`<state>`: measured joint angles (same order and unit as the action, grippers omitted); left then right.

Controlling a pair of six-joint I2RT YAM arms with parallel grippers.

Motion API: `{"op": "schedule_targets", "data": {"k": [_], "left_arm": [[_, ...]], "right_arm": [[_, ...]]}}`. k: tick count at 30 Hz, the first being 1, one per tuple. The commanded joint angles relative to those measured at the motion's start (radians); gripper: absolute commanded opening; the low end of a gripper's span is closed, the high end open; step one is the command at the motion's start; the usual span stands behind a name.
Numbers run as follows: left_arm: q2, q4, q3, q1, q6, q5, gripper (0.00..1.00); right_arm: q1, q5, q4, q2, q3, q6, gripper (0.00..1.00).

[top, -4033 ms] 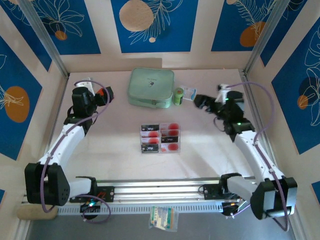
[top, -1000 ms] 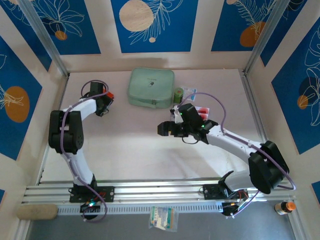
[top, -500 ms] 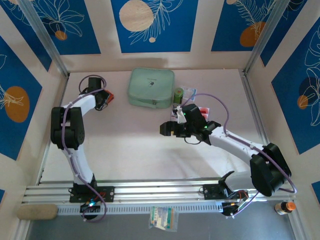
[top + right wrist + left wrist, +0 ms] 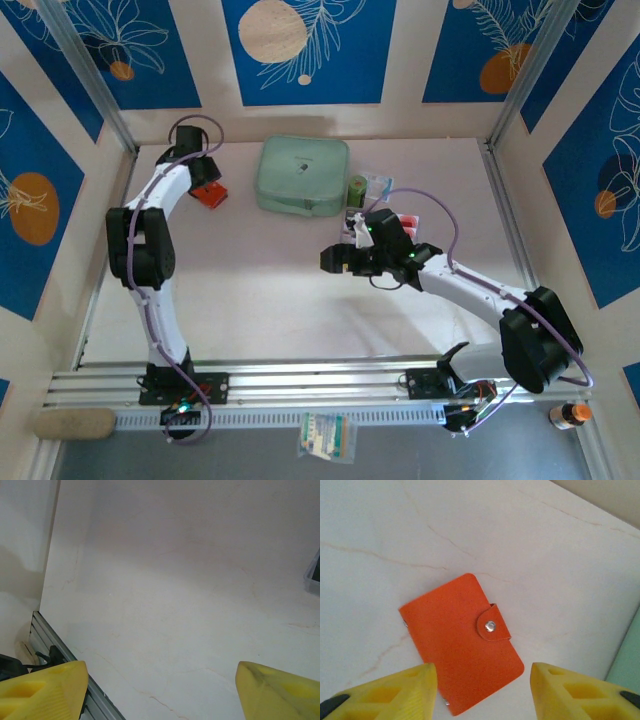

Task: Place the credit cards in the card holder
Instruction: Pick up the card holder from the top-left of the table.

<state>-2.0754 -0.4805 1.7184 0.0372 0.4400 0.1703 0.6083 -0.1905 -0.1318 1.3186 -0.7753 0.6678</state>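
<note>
The card holder [image 4: 462, 662] is a shut orange-red wallet with its snap tab fastened, lying flat on the pale table at the far left [image 4: 211, 195]. My left gripper [image 4: 481, 680] hovers above its near end, open, one yellow finger on each side and neither touching it; from above, this gripper [image 4: 204, 176] sits just behind the holder. The credit cards [image 4: 408, 218] show as red marks beside my right forearm, mostly hidden by it. My right gripper [image 4: 326, 262] stands open over bare table at mid-table, nothing between its fingers [image 4: 50, 690].
A mint-green zip case [image 4: 302, 175] lies at the back centre, with a small green cylinder [image 4: 357, 190] and a clear packet [image 4: 378, 184] to its right. The aluminium rail [image 4: 55, 645] runs along the near edge. Side walls close in left and right.
My left wrist swung back toward the far wall, uncovering the card holder in the top view, and its jaws narrowed slightly. The right arm reached in toward mid-table and came lower.
</note>
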Motion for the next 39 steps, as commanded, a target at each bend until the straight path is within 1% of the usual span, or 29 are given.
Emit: {"op": "schedule_targets", "data": {"k": [1,3,5,8,10,16,22,32,39], "left_arm": [[-0.059,-0.174,0.058,0.031,-0.288,0.090,0.52],[-0.077,-0.195,0.074,0.057,-0.363,0.133,0.53],[-0.090,-0.199,0.081,0.088,-0.427,0.161,0.56],[-0.116,-0.199,0.096,0.127,-0.486,0.201,0.60],[-0.136,-0.210,0.112,0.141,-0.503,0.220,0.61],[-0.179,-0.231,0.141,0.145,-0.524,0.227,0.61],[-0.203,-0.231,0.138,0.145,-0.533,0.262,0.59],[-0.222,-0.219,0.152,0.144,-0.556,0.284,0.51],[-0.234,-0.216,0.165,0.143,-0.564,0.297,0.49]], "right_arm": [[-0.004,-0.037,0.024,0.004,0.007,0.013,0.78],[-0.004,-0.044,0.031,0.012,0.005,0.017,0.78],[-0.002,-0.047,0.036,0.018,0.003,0.019,0.78],[0.001,-0.047,0.036,0.019,0.001,0.021,0.77],[0.001,-0.046,0.034,0.015,0.003,0.022,0.77],[0.001,-0.037,0.026,0.002,0.011,0.023,0.77],[0.001,-0.035,0.018,-0.004,0.011,0.023,0.77],[0.001,-0.032,0.006,-0.006,0.009,0.022,0.77],[0.002,-0.029,0.001,-0.009,0.008,0.025,0.77]]}}
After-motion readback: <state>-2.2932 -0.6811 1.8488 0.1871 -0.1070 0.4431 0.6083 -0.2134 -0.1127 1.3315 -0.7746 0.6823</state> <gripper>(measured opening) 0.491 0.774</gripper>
